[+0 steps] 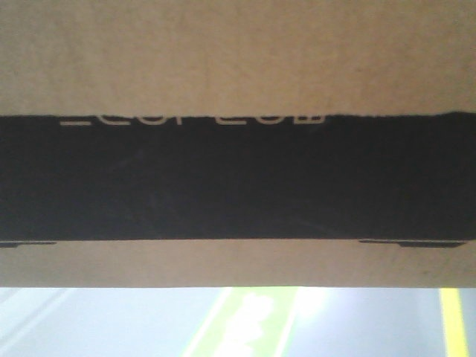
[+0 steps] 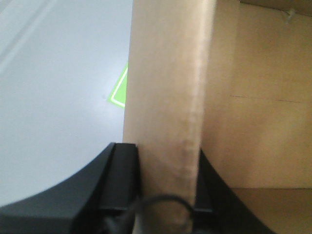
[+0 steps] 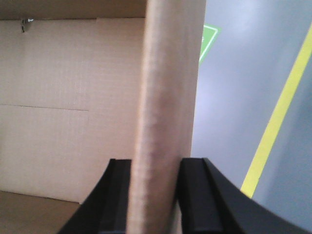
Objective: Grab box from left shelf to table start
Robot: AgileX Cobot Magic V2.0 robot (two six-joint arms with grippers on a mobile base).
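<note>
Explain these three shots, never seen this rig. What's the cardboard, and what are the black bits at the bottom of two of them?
It is a two-armed robot on a mobile base. The front view is almost filled by the box, a brown carton with a black panel and white lettering. The other two views come from cameras on the wrists. The black bits are gripper fingers. The left gripper and the right gripper each pinch a cardboard wall of the box, one finger inside and one outside. Beneath the box only grey floor shows, with a green marking and a yellow line.
</note>
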